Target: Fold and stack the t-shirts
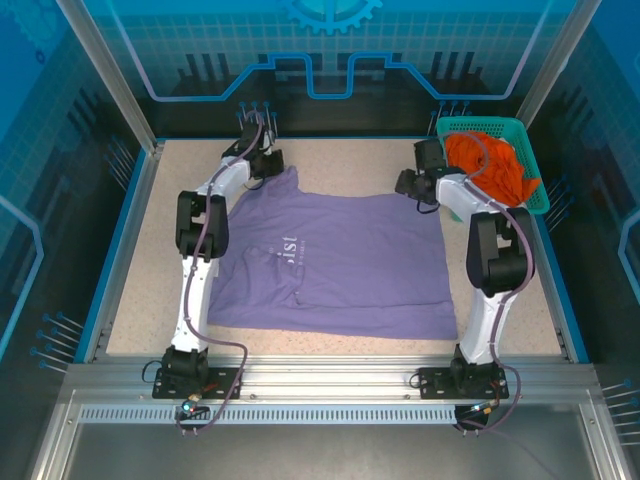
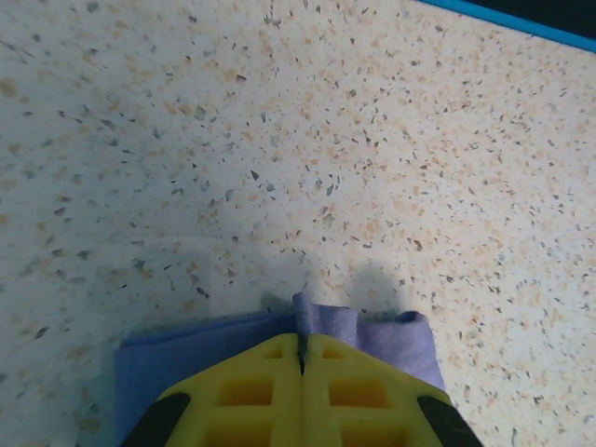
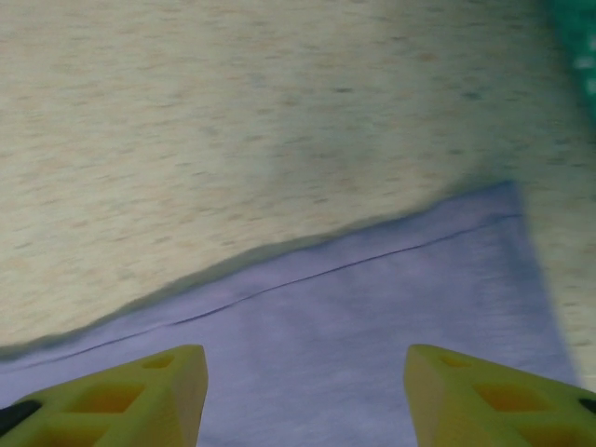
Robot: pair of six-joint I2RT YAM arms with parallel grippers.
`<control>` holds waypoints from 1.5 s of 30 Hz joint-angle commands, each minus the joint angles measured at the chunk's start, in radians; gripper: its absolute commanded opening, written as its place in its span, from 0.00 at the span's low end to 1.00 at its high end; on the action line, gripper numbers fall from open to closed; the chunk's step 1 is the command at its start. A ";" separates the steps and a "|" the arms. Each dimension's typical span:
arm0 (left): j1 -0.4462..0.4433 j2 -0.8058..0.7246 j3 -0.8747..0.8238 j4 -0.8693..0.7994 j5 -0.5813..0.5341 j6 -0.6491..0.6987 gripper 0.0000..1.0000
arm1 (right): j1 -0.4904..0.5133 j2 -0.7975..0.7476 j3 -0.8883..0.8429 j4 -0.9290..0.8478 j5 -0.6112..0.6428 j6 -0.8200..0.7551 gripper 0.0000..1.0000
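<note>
The lavender t-shirt [image 1: 340, 260] lies spread flat on the speckled table [image 1: 350, 160]. Its near hem runs between the two arm bases, and part of its white lettering [image 1: 287, 247] shows toward the left arm's side.

The left gripper [image 1: 262, 160] is at the shirt's far left corner. In the left wrist view its yellow fingers [image 2: 363, 391] are pressed together, with a bunched fold of the lavender cloth [image 2: 321, 321] pinched at their tips. Bare table stretches beyond them.

The right gripper [image 1: 410, 183] is at the shirt's far right corner. In its wrist view its fingers [image 3: 140, 396] stand apart, with nothing clasped between them. The stitched hem and corner of the shirt [image 3: 372, 307] lie below and just ahead of the tips. Whether the tips touch the cloth I cannot tell.

Beyond that gripper, to its right, the bright orange t-shirt [image 1: 490, 165] sits crumpled in a teal mesh basket [image 1: 480, 123].
</note>
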 commanded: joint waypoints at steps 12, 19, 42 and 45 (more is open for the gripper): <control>0.033 -0.334 -0.477 0.493 -0.207 -0.067 0.00 | -0.047 0.276 0.394 -0.336 0.155 -0.013 0.52; 0.048 -0.411 -0.621 0.622 -0.303 -0.091 0.00 | -0.053 0.324 0.460 -0.405 0.179 0.059 0.51; 0.161 -0.447 -0.740 0.648 -0.426 -0.280 0.00 | -0.063 0.496 0.698 -0.560 0.157 0.096 0.50; 0.164 -0.448 -0.743 0.650 -0.425 -0.285 0.00 | -0.065 0.522 0.736 -0.569 0.142 0.088 0.51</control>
